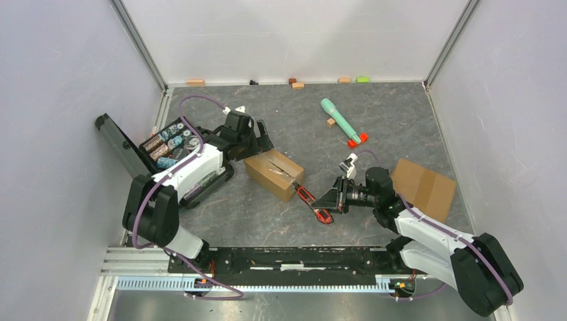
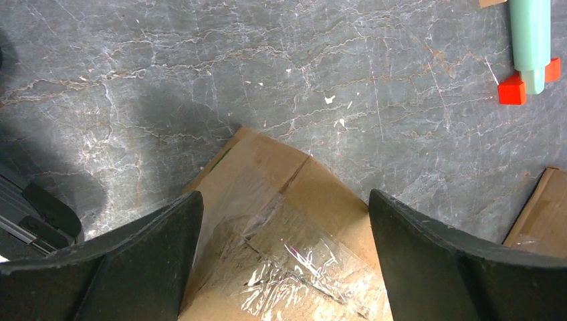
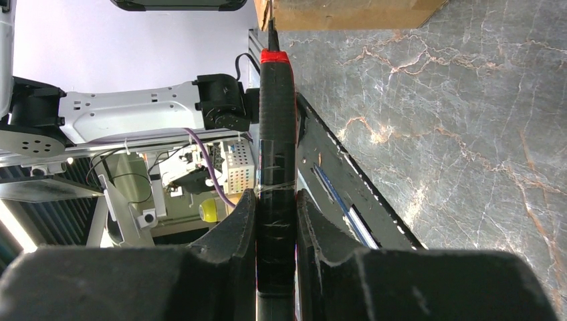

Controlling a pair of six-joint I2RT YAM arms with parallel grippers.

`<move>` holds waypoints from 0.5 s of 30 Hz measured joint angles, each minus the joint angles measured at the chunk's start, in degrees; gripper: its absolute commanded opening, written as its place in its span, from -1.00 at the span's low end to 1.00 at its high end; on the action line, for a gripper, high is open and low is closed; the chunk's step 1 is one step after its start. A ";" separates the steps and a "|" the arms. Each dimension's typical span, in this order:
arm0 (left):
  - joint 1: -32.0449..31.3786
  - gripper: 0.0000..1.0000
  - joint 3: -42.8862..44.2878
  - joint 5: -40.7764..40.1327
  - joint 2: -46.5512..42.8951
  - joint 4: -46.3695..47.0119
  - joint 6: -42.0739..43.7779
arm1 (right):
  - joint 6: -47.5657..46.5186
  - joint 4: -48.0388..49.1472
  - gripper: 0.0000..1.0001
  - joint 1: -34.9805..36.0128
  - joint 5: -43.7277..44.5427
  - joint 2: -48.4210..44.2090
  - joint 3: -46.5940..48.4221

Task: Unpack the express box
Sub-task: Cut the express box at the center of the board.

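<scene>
Left fingers [image 2: 134,267]: spread wide, holding nothing. The express box [image 2: 281,221] sits on the table [image 1: 254,217] directly below and between them. In the left wrist view, the box's top, with its seam and wrinkled clear tape, fills the gap between the two fingers. We cannot tell whether either finger touches the cardboard.

Right fingers [image 3: 234,234]: clamped on the black handle of a utility knife [image 3: 275,134], one finger on each side. The knife runs straight out ahead of them, its red-collared front end pointing at the box. The tip reaches the box's edge just ahead of the right fingers. We cannot tell whether the blade is in the tape or only against the cardboard.

In the overhead view the box lies between the two sets of fingers, with the left fingers over one end and the knife tip at the opposite end.

Other items:
- A flat cardboard piece [image 1: 422,187] lies on the table behind the right fingers, beside the arm's wrist.
- A mint-green cylinder [image 1: 339,118] with a red end lies well ahead of the left fingers, beyond the box.
- A black case [image 1: 115,142], lid open and packed with small cylindrical items, sits behind the left fingers, alongside that arm.
</scene>
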 measured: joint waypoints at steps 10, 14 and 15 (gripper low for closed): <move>-0.28 0.97 -0.17 -0.42 0.00 0.46 -0.02 | 0.02 -2.01 -1.00 0.00 0.68 -0.28 1.05; -0.33 0.97 -0.42 -0.42 -0.04 0.87 -0.04 | 0.04 -1.95 -1.00 0.00 0.74 -0.22 1.05; -0.33 0.97 -0.48 -0.44 -0.09 0.94 -0.04 | 0.04 -1.92 -1.00 0.00 0.74 -0.17 1.05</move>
